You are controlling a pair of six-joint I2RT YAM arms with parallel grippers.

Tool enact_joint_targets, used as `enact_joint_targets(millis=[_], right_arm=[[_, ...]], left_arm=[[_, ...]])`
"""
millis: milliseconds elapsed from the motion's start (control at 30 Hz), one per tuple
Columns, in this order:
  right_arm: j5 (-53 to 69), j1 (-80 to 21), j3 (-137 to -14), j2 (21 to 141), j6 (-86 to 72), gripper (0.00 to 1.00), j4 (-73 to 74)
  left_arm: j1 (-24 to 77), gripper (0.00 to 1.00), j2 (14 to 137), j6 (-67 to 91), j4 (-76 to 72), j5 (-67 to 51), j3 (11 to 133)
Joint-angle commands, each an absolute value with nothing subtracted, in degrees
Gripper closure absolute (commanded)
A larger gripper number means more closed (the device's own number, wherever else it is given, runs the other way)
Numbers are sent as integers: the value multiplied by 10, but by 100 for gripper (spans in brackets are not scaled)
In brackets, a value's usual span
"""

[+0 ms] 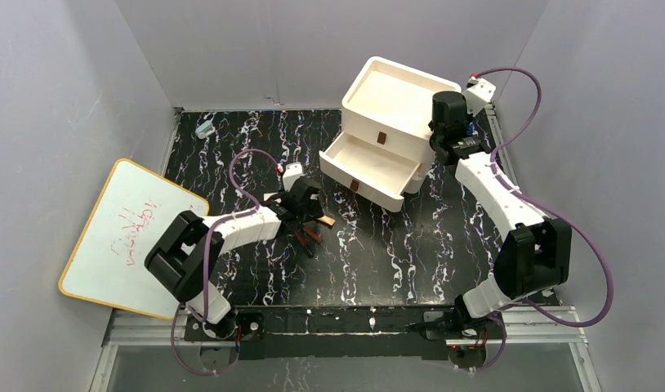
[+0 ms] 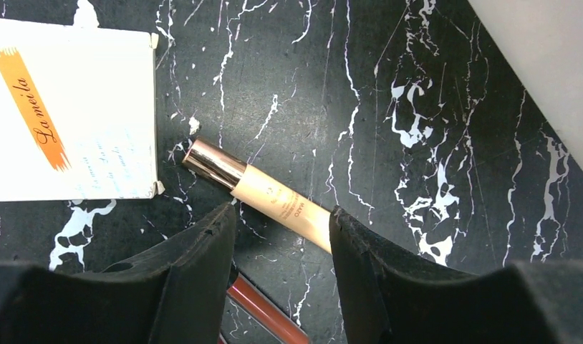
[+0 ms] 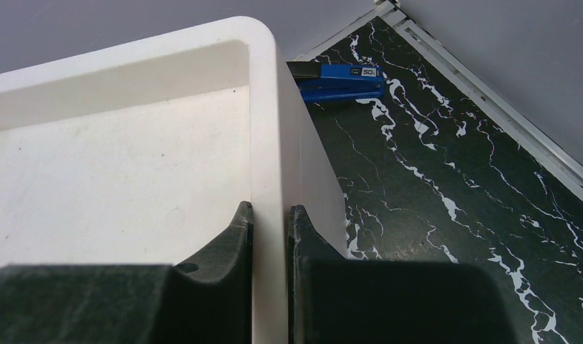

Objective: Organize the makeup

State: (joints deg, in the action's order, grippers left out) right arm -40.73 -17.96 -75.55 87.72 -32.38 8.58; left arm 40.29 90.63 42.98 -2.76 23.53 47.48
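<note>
A tan stick-like tube (image 2: pixel 274 201) with a copper cap lies on the black marble table just ahead of my left gripper (image 2: pixel 281 218), which is open and low over it. A red pencil (image 2: pixel 263 312) lies under the left finger. From above, the left gripper (image 1: pixel 305 208) hovers over pencils (image 1: pixel 311 235) beside a small tan flat piece (image 1: pixel 330 220). My right gripper (image 3: pixel 271 211) is shut on the right wall of the white drawer box (image 3: pixel 263 107) and shows in the top view (image 1: pixel 448 114). The copper-pink discs are out of view.
The white box (image 1: pixel 394 98) stands at the back with its lower drawer (image 1: pixel 370 163) pulled open. A white "Lameila" packet (image 2: pixel 66 107) lies left of the tube. A blue stapler (image 3: pixel 342 75) sits behind the box. There is a whiteboard (image 1: pixel 125 237) at the left and a light-blue object (image 1: pixel 204 128) at the back left.
</note>
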Motion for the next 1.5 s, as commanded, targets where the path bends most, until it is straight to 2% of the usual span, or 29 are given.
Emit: enact_joint_targets(millis=[0, 633, 700, 733, 767, 833, 1133, 1467], right_arm=[[-329, -185, -692, 920, -331, 99, 294], [-331, -185, -682, 917, -324, 99, 288], [-334, -185, -682, 915, -321, 99, 288], [-336, -185, -682, 914, -320, 99, 288], [-337, -185, -682, 914, -319, 99, 288], [-338, -185, -681, 912, -318, 99, 288], [-333, -185, -674, 916, -319, 99, 283], [-329, -185, -675, 918, -322, 99, 284]], left_arm=[[401, 51, 901, 446, -35, 249, 476], [401, 52, 1017, 433, -35, 225, 539], [401, 60, 1032, 425, -34, 222, 552], [399, 70, 1037, 420, -37, 218, 556], [399, 85, 1038, 417, -41, 216, 557], [400, 100, 1038, 414, -44, 215, 558], [399, 100, 956, 413, -56, 230, 540], [399, 100, 793, 464, 39, 311, 555]])
